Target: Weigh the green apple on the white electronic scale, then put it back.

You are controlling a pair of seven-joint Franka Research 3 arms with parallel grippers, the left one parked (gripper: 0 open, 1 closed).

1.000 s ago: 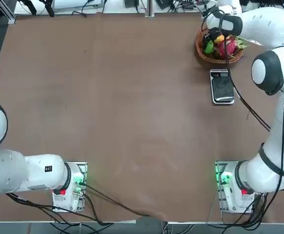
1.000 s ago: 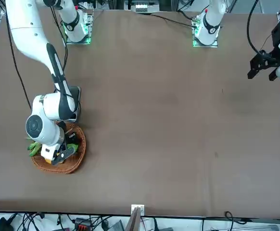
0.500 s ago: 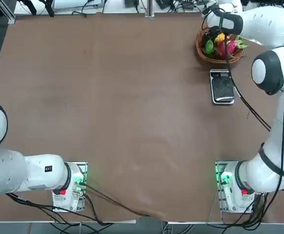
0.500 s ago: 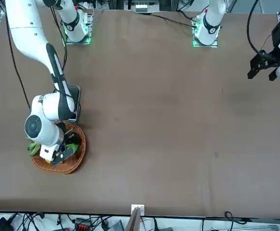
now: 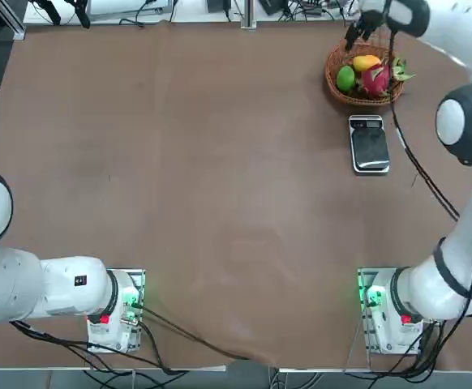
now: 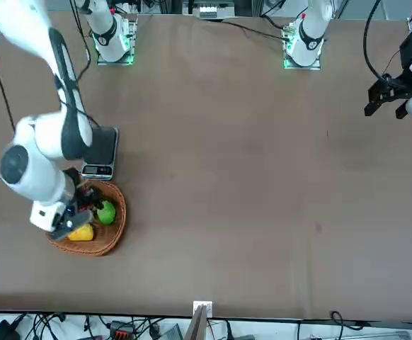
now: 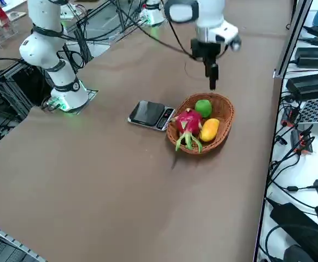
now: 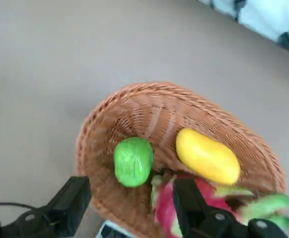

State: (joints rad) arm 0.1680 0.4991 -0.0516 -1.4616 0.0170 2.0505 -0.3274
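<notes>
— Where is the green apple (image 5: 345, 78) sitting?

— In the round wicker basket (image 5: 334, 84), on the side toward the middle of the desk (image 5: 203, 162). It lies against the basket wall, just beside an orange-yellow fruit (image 5: 366, 61) and a pink dragon fruit (image 5: 376, 79) with green spiky leaves. In the right wrist view the apple (image 8: 133, 161) rests alone on the weave, nothing clamped around it.

— And the white electronic scale?

— The white electronic scale (image 5: 370, 145) lies flat on the desk just outside the basket, on the side nearer the robot's bases, its display end toward the basket. Its dark top plate is bare. From the side, scale (image 7: 151, 114) and basket (image 7: 224, 125) look very close; whether they touch, I cannot tell.

— What about the right tool?

— The right tool (image 7: 212, 82) hangs above the basket's far rim, pointing down, clear of the fruit. It is released: in the wrist view its two fingers (image 8: 70, 204) stand wide apart with the basket and fruit below them, holding nothing. In the front view the tool (image 6: 63, 225) overlaps the basket's edge, so its exact height there is hard to judge.

— Anything else on the desk?

— Only the arms' bases with green lights at the near edge; cables lie beyond the far edge.
</notes>
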